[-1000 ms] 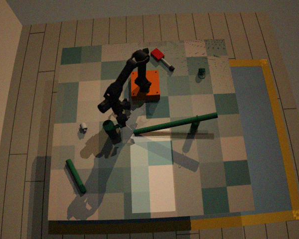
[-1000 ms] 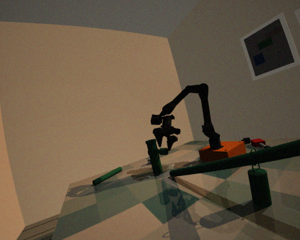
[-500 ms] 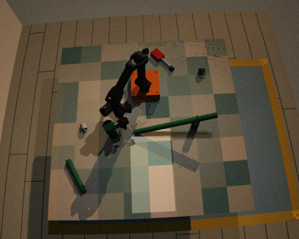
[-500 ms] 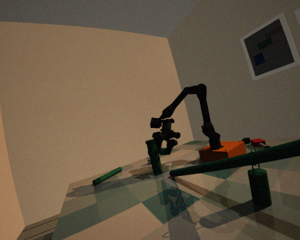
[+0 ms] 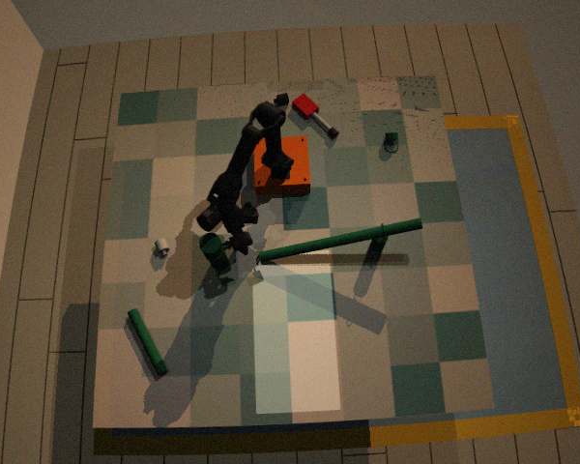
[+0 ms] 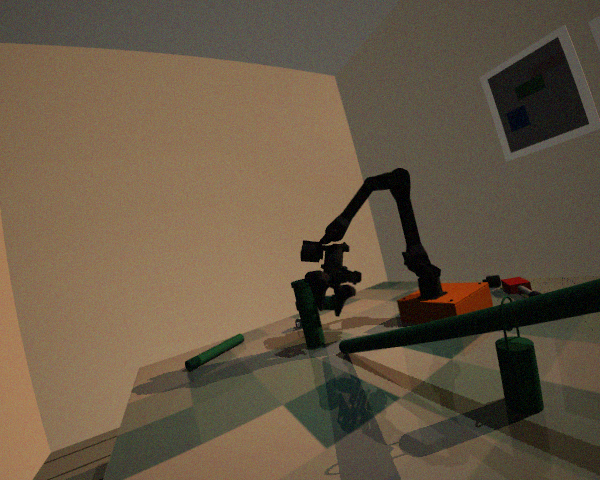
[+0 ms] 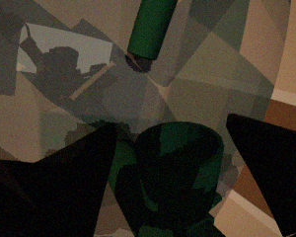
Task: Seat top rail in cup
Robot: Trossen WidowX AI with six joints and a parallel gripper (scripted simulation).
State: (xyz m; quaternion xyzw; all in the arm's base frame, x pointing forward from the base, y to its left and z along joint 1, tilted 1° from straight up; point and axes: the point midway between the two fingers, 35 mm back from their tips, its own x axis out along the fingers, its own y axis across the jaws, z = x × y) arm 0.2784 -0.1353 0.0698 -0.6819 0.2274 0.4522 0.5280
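The big green post (image 5: pixel 216 256) (image 6: pixel 310 322) stands, leaning slightly in the top and exterior views. The rail-end cup (image 6: pixel 329 302) (image 7: pixel 185 153) juts from its side near the top; its open mouth shows in the wrist view. My gripper (image 7: pixel 172 124) is open, with one finger on each side of the cup and gaps between. The band is mostly hidden by the fingers. The green rail (image 5: pixel 330 243) (image 6: pixel 434 328) (image 7: pixel 152 30) slopes through the wire loop (image 6: pixel 506 299) on the small post (image 6: pixel 519 374). Its low end is outside the cup, lower down and a short way off.
A loose green tube (image 5: pixel 147 341) (image 6: pixel 215 352) lies in front and to the left of the big post. A small white fitting (image 5: pixel 161 246) is left of the post. The orange base (image 5: pixel 298 167) (image 6: pixel 463 301), a red-headed tool (image 5: pixel 305 105) and a small green looped cap (image 5: pixel 391 137) are farther back.
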